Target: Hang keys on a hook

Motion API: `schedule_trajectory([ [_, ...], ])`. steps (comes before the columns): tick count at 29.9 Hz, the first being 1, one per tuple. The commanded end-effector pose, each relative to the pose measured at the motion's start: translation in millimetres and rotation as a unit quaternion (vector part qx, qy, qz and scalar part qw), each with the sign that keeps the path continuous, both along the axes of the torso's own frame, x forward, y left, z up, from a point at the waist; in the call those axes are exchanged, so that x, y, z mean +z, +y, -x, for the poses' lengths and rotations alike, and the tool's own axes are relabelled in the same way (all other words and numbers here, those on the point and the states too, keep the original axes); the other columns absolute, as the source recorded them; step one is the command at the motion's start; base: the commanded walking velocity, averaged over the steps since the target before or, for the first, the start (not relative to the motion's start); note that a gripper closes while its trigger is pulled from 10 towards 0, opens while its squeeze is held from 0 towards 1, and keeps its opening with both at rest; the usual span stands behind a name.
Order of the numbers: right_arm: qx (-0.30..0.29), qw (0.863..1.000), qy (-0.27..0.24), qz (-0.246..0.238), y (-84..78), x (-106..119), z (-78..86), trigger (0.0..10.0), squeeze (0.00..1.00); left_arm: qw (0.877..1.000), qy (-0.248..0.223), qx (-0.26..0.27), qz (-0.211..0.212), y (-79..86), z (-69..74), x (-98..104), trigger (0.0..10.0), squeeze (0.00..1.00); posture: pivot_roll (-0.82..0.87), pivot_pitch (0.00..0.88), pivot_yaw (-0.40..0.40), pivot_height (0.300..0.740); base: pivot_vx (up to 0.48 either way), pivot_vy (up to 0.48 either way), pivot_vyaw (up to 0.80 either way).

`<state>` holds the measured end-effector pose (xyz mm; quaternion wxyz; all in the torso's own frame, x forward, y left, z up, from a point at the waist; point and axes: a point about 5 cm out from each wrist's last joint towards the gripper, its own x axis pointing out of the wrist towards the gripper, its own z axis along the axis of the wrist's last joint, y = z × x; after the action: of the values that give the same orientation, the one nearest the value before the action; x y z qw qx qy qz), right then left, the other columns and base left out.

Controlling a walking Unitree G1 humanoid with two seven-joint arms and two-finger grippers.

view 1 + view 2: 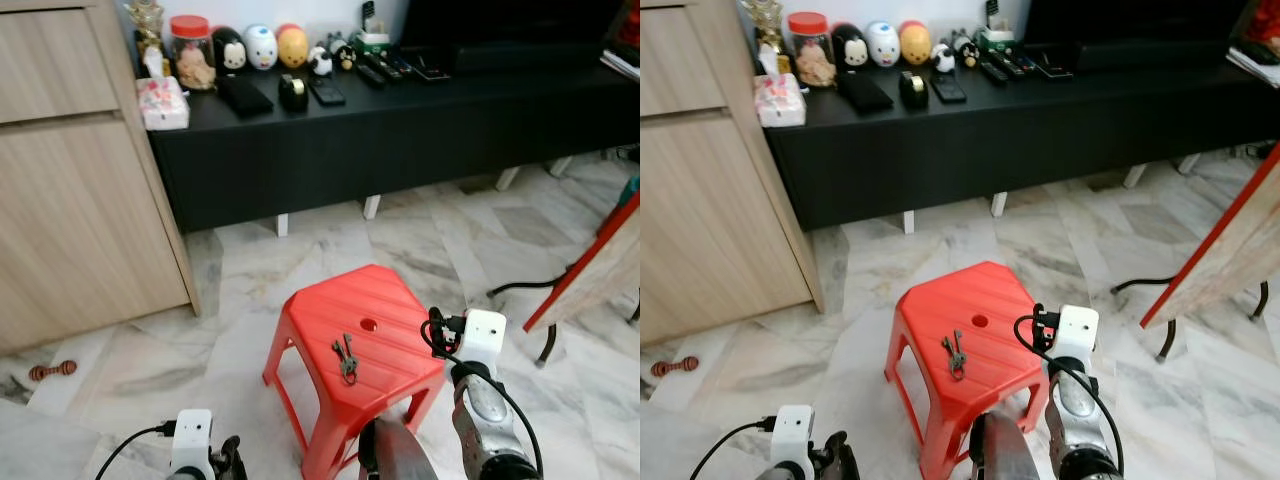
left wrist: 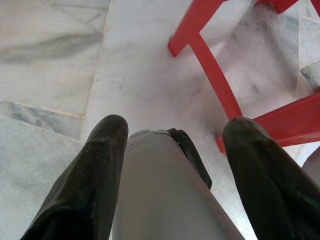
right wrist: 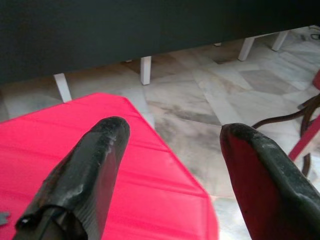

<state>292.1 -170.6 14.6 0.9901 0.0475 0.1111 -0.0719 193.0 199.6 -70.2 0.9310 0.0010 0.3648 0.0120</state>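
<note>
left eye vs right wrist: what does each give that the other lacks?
Left eye alone: the keys lying on the stool's seat near its round hole, the black cabinet top with its figurines, the wooden cupboard. Right wrist alone: the right gripper close up, jaws open, above the seat's edge. Both: the red stool, the marble floor, the cabinet's white feet.

The red stool (image 1: 360, 340) loses its lower legs at the frame's bottom edge. Keys (image 1: 345, 357) on its seat are too small to count, perhaps 2. Small figurines (image 1: 330, 55) on the black cabinet (image 1: 400, 130) blur together.
</note>
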Motion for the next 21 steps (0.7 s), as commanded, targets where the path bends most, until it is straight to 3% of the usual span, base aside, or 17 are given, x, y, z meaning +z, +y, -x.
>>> schedule_trajectory([
  [1,-0.010,1.000,0.000,0.012,-5.4,0.7,0.2,10.0,0.00,0.999,0.052,-0.011,0.010,-6.9,22.2,-13.9,10.0,0.00,0.09,0.029,-0.111,0.597,0.000,0.000,0.00],
  [21,-0.039,0.999,0.000,0.021,-9.8,0.6,1.5,10.0,0.00,0.999,0.047,-0.010,0.016,-5.9,22.4,-13.4,10.0,0.00,0.09,0.056,-0.110,0.597,-0.270,0.000,0.00],
])
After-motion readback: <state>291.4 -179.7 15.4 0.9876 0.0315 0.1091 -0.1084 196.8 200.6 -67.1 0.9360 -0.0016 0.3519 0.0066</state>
